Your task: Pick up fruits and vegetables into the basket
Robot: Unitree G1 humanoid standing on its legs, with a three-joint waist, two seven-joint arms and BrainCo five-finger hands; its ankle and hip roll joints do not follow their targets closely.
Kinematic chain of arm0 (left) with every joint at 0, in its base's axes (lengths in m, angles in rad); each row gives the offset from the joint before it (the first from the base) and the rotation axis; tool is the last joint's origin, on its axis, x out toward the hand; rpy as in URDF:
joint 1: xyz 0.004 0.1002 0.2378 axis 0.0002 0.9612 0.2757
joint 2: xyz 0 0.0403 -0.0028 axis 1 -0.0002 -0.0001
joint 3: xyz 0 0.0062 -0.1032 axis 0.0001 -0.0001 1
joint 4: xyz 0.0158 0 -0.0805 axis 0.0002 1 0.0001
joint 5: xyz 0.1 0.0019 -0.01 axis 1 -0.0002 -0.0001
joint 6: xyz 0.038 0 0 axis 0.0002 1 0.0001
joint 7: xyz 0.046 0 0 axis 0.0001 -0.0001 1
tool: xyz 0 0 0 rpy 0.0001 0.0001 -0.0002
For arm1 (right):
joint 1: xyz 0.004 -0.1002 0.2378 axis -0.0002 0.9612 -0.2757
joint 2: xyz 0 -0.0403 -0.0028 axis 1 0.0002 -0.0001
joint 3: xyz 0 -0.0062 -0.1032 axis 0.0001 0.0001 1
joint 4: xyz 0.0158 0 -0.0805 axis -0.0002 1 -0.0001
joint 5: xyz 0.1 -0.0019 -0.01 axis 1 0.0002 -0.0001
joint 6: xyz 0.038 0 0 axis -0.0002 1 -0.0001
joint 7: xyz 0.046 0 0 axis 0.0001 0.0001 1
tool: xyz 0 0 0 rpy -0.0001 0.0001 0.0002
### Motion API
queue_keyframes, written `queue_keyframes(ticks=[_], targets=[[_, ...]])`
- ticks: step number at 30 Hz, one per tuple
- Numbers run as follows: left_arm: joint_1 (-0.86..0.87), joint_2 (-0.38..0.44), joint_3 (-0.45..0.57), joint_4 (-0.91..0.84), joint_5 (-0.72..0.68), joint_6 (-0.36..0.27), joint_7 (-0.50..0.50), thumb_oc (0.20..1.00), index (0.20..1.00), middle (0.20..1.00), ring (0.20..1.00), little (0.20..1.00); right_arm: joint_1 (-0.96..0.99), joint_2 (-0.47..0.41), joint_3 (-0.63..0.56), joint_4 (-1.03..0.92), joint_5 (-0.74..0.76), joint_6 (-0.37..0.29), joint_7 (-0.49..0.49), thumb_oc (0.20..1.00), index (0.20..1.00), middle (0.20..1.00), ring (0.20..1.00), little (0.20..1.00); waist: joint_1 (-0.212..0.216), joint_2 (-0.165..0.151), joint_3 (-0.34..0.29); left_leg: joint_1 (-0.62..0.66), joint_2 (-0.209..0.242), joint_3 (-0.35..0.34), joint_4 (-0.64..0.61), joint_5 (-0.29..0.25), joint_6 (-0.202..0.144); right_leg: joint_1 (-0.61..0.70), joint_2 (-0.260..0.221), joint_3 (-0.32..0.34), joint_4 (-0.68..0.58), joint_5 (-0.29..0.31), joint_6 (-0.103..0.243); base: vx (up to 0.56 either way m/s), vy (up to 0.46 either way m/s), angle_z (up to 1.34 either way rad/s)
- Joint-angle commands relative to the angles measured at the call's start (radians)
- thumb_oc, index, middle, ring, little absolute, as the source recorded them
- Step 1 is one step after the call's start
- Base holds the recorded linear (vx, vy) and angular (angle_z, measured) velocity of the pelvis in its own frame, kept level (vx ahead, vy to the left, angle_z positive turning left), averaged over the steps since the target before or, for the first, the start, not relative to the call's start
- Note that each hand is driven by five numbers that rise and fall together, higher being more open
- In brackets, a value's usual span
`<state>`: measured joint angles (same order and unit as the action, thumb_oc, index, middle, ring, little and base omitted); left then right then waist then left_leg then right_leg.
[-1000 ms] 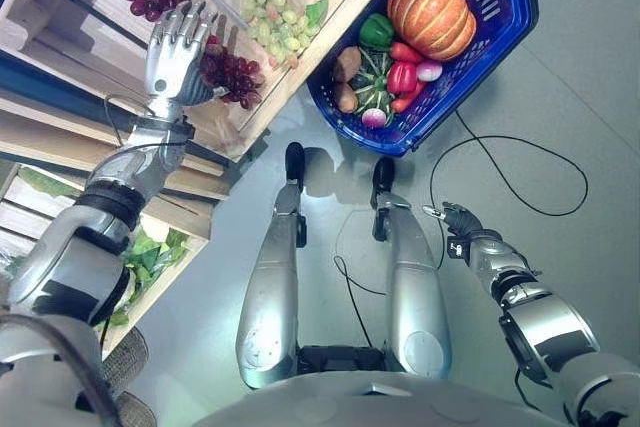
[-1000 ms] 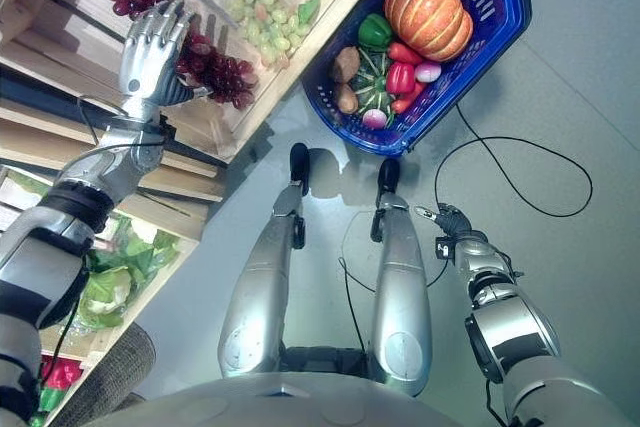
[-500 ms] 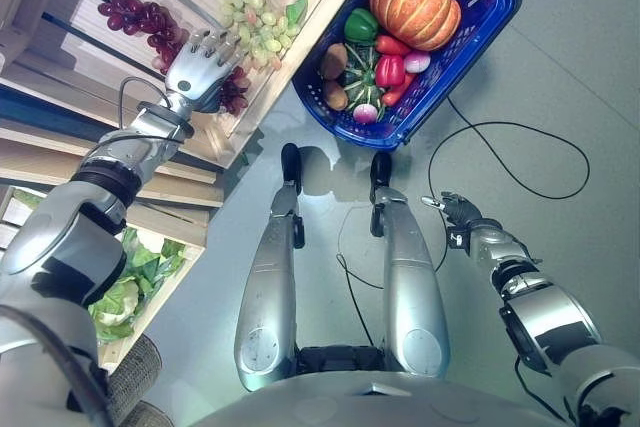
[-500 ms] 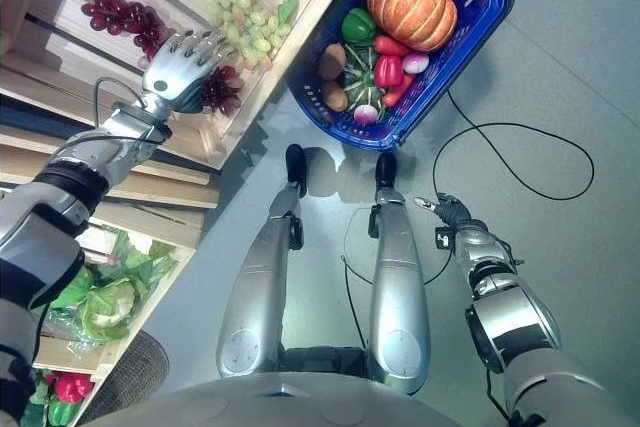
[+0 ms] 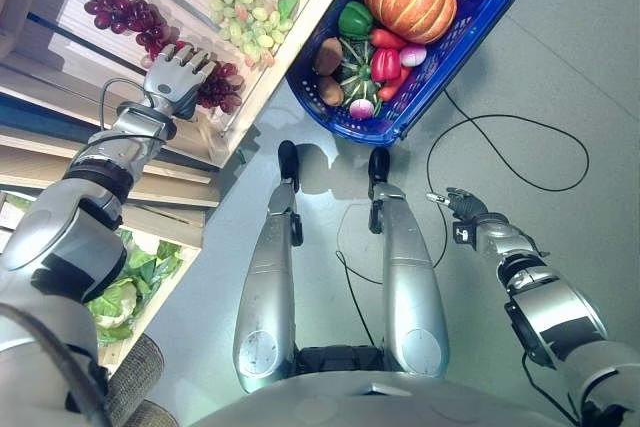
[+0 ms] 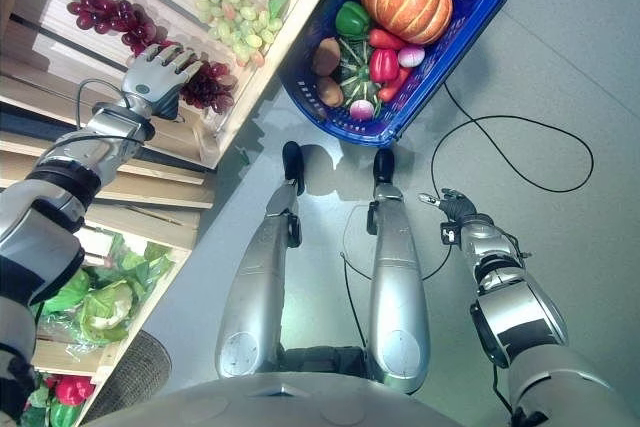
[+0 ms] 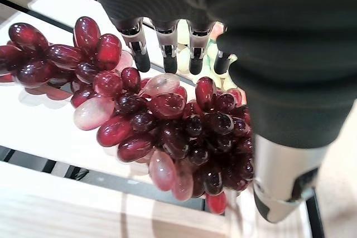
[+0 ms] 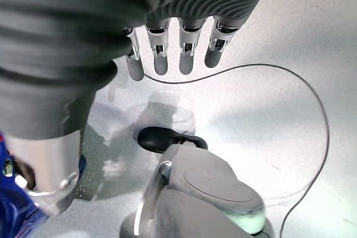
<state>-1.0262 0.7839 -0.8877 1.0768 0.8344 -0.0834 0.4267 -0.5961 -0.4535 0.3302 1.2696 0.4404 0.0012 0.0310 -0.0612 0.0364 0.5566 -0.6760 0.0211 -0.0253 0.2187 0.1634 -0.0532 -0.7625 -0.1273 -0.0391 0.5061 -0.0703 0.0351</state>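
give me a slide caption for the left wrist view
Left hand open above a bunch of red grapes lying on the wooden shelf.

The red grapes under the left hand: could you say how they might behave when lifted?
The red grapes are a loose, lumpy cluster, so they would probably sag and swing. Their glossy skins may slip against the left hand, whose straight fingers hover over them.
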Motion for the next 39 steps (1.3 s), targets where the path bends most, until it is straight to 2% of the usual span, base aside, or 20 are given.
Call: queue_keyframes(ticks=[1, 21, 30, 31, 33, 39], targets=[[-0.031, 0.039, 0.062, 0.066, 0.035, 0.057, 0.016, 1.0, 1.0, 1.0, 1.0, 1.0, 0.056, -0.05, 0.013, -0.012, -0.011, 0.011, -0.001, 1.0, 1.0, 1.0, 1.0, 1.0, 0.008, -0.013, -0.037, -0.069, 0.032, 0.017, 0.138, -0.079, 0.032, 0.027, -0.003, 0.018, -0.155, 0.166, 0.022, 0.0, 0.0, 0.0], [-0.101, 0.024, 0.055, 0.159, 0.118, 0.113, 0.133, 1.0, 1.0, 1.0, 1.0, 1.0, 0.032, -0.04, 0.038, -0.023, 0.012, 0.01, -0.009, 1.0, 1.0, 1.0, 1.0, 1.0, -0.003, -0.047, -0.037, -0.128, 0.037, 0.005, 0.156, -0.084, 0.04, -0.035, 0.02, 0.027, -0.138, 0.171, 0.019, 0.0, 0.0, 0.0], [-0.133, 0.017, 0.028, 0.161, 0.14, 0.126, 0.084, 1.0, 1.0, 1.0, 1.0, 1.0, 0.024, -0.043, 0.041, -0.023, 0.02, 0.005, -0.01, 1.0, 1.0, 1.0, 1.0, 1.0, -0.009, -0.048, -0.037, -0.159, 0.035, 0.0, 0.17, -0.089, 0.043, -0.069, 0.028, 0.031, -0.125, 0.173, 0.018, 0.0, 0.0, 0.0], [-0.135, 0.016, 0.023, 0.164, 0.143, 0.128, 0.075, 0.699, 0.699, 0.699, 0.699, 0.699, 0.023, -0.044, 0.04, -0.023, 0.021, 0.005, -0.01, 1.0, 1.0, 1.0, 1.0, 1.0, -0.01, -0.049, -0.037, -0.161, 0.035, 0.0, 0.17, -0.089, 0.044, -0.071, 0.028, 0.031, -0.124, 0.173, 0.017, 0.0, 0.0, 0.0], [-0.131, 0.008, 0.022, 0.17, 0.145, 0.135, 0.062, 0.2, 0.2, 0.2, 0.2, 0.2, 0.022, -0.041, 0.042, -0.023, 0.022, 0.004, -0.015, 1.0, 1.0, 1.0, 1.0, 1.0, -0.012, -0.048, -0.037, -0.164, 0.034, -0.002, 0.171, -0.09, 0.044, -0.076, 0.028, 0.033, -0.123, 0.174, 0.017, 0.0, 0.0, 0.0], [-0.119, -0.001, 0.017, 0.189, 0.141, 0.143, 0.028, 0.2, 0.2, 0.2, 0.2, 0.2, 0.015, -0.05, 0.046, -0.014, 0.027, 0.0, -0.01, 1.0, 1.0, 1.0, 1.0, 1.0, -0.013, -0.041, -0.037, -0.172, 0.032, -0.003, 0.176, -0.089, 0.043, -0.084, 0.026, 0.037, -0.118, 0.173, 0.017, 0.0, 0.0, 0.0]])
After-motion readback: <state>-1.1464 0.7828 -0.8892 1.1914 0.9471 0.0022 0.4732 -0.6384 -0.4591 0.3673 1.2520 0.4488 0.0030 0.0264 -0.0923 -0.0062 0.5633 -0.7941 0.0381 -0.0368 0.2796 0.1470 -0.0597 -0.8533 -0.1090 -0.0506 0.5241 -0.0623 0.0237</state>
